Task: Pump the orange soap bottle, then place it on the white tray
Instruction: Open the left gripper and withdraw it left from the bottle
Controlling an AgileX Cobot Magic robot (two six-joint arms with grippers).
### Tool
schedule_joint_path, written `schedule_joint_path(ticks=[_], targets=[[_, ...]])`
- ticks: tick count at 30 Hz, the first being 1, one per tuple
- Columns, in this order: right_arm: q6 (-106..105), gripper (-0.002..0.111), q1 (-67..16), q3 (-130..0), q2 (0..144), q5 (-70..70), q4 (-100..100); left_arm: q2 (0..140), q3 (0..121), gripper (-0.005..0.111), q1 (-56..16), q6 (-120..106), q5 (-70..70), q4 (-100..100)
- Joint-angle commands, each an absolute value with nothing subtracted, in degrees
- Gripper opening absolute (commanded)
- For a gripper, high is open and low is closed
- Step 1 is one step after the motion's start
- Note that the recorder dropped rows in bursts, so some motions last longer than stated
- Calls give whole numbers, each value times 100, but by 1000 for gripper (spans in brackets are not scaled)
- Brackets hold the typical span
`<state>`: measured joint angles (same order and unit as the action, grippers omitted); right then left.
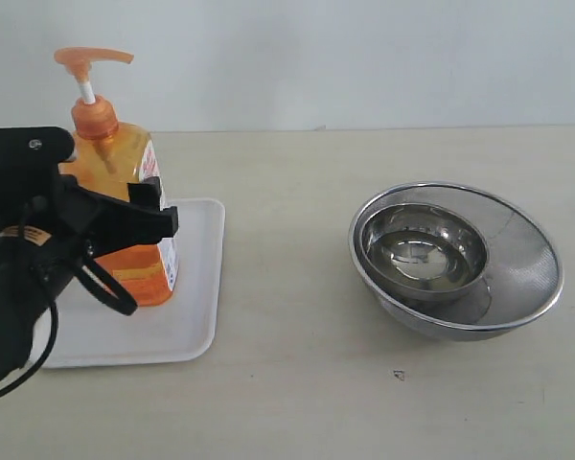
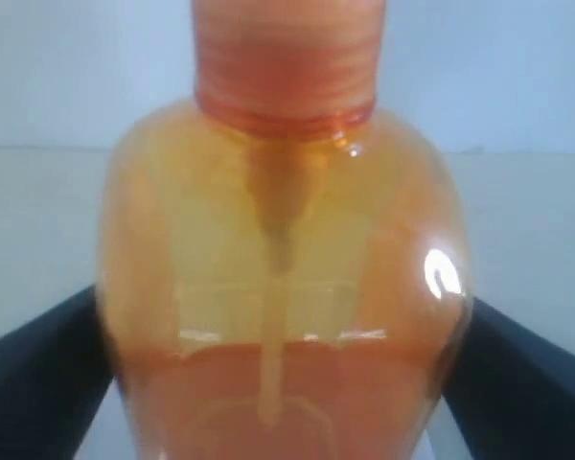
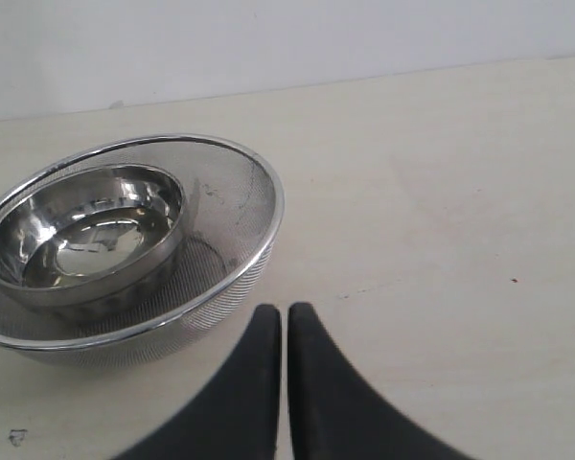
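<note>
Pale beige counter (image 1: 307,402) ran back to a plain white wall (image 1: 364,57) in the exterior view. On its left side the orange soap bottle (image 1: 110,158) stood upright on the white tray (image 1: 196,287), its base on the tray floor and its pump head (image 1: 91,59) raised on the stem. The left gripper (image 1: 155,208) extended from the left edge and bracketed the bottle's body about mid-height, one finger crossing the near side and the other showing at the far side. That low, level pose looked suited to keeping a tall bottle from tipping. Well apart to the right, a small steel bowl (image 1: 424,251) sat nested inside a mesh steel bowl (image 1: 522,264), off any line between arm and tray. Nothing stood in the way of drawing the arm back.

From the left wrist view, the bottle (image 2: 287,287) filled the frame. The dark fingers (image 2: 38,374) showed past its flanks on both sides, spread wide and no longer pinching the bottle between them. By my judgement the placing was done, with only drawing the arm back left.

From the right wrist view, the right gripper (image 3: 285,321) hung over bare counter (image 3: 441,192) with its fingers pressed together, holding nothing. It sat near the mesh bowl's (image 3: 240,259) rim and clear of the left arm's work.
</note>
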<state>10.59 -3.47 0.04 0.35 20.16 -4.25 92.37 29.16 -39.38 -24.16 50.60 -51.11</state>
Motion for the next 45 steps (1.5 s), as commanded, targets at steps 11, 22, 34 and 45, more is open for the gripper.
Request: schedule_joint_path(ticks=[11,22,34,45], targets=[[1041,0,-319,0,0,1954,-473,7705,1799,81,-4294,-1407,4159,-3952],[1041,0,-319,0,0,1954,-473,6682,1180,81,-4599,-911,3447,-3420],[1041,0,-319,0,0,1954,-473,6243,1115,81,-4599,-772,3085,-3188],[1041,0,-319,0,0,1954,-473,6243,1115,81,-4599,-772,3085,-3188]])
